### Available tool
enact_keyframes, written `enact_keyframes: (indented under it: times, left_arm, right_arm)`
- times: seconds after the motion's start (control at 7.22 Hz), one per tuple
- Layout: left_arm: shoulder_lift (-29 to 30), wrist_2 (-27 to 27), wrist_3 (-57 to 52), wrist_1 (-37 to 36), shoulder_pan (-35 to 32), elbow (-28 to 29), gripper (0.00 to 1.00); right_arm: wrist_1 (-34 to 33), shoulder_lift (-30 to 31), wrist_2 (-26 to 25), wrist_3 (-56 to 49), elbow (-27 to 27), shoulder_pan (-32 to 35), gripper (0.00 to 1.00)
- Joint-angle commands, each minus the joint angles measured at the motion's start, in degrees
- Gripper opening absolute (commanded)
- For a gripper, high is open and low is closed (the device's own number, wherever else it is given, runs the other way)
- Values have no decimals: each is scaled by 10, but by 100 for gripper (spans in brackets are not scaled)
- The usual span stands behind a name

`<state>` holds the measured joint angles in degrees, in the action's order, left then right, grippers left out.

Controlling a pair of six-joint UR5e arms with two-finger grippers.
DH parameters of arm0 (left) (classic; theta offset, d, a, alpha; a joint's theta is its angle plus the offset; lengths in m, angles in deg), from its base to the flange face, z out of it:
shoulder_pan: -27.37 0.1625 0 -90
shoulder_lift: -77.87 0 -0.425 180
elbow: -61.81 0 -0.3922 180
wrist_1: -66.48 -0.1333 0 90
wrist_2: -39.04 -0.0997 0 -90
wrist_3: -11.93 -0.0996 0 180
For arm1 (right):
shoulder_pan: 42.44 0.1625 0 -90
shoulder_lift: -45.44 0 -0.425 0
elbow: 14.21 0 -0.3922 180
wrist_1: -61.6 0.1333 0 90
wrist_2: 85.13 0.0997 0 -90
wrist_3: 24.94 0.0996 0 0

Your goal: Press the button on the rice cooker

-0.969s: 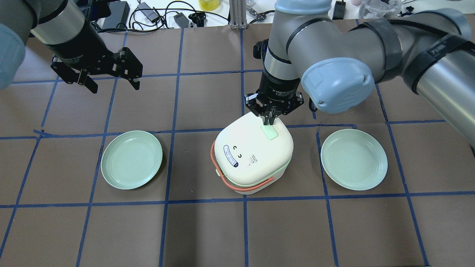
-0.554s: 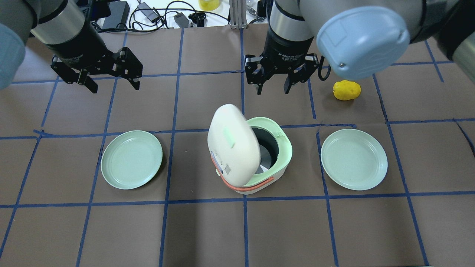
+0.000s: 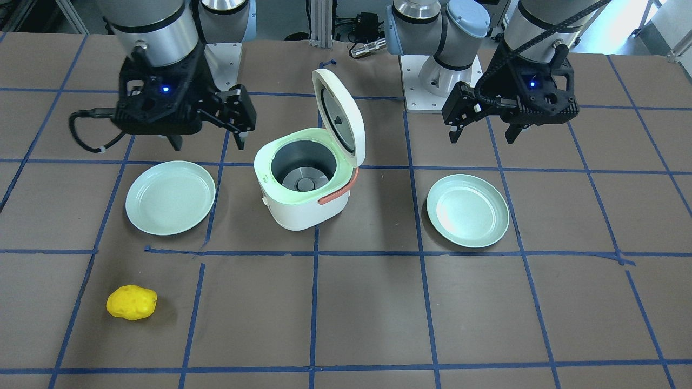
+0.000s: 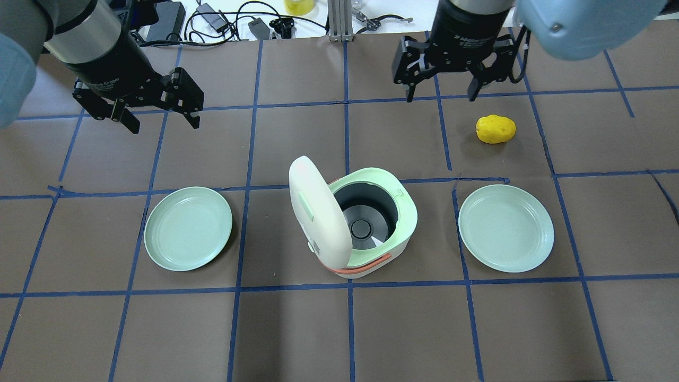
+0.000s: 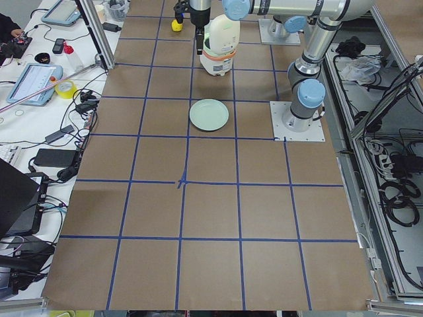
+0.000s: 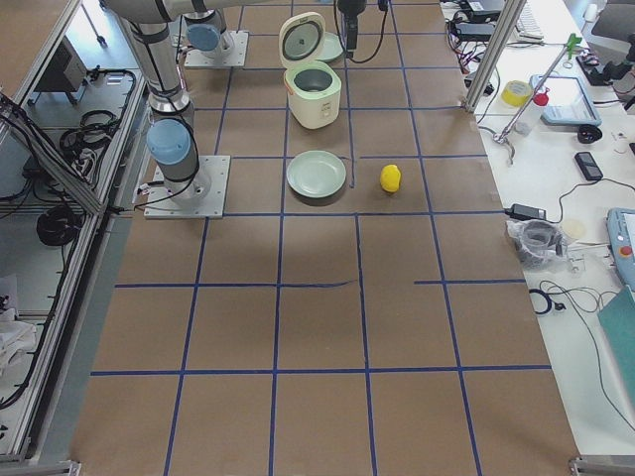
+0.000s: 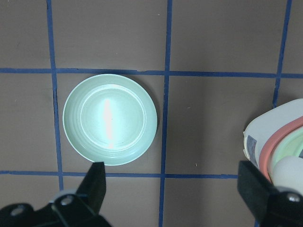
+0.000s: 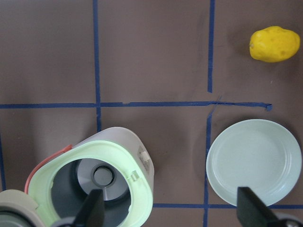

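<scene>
The rice cooker (image 4: 407, 212) is found open — press judged done — so left gripper (image 4: 163, 125) and right gripper (image 4: 440, 96) are held clear (spread, empty).

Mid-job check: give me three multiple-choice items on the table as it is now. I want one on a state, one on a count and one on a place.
1. The lid of the rice cooker is:
A) shut
B) lying loose on the table
C) open, standing up at the cooker's edge

2. How many green plates are there?
A) one
B) two
C) three

3. The yellow potato lies:
A) inside the rice cooker
B) on a plate
C) on the bare table, on the robot's right

Answers:
1 C: the grey inside of the cooker shows beside the raised lid.
2 B: one plate sits on each side of the cooker.
3 C: brown table surrounds it on all sides.
</scene>
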<state>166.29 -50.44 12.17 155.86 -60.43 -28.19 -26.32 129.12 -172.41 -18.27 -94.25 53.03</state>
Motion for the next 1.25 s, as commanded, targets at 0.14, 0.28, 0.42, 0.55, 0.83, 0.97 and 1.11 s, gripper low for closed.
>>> enact_keyframes:
  times: [0.14, 0.28, 0.42, 0.55, 0.83, 0.97, 1.11]
  left_arm:
    - [0, 0, 0, 0, 0, 0, 100]
    - [0, 0, -1, 0, 0, 0, 100]
    - [0, 0, -1, 0, 0, 0, 100]
    - [0, 0, -1, 0, 0, 0, 100]
    - [0, 0, -1, 0, 0, 0, 100]
    - [0, 0, 0, 0, 0, 0, 100]
    - [0, 0, -1, 0, 0, 0, 100]
  right_arm:
    - [23, 7, -28, -32, -2, -94, 100]
    - [26, 9, -31, -32, -2, -95, 100]
    - [38, 15, -33, -27, -1, -94, 100]
    - [49, 25, -43, -23, -3, -92, 100]
    - [48, 25, -39, -24, -6, -91, 100]
    - [49, 25, -41, -24, -6, -91, 100]
    - [49, 27, -41, -24, -6, -91, 100]
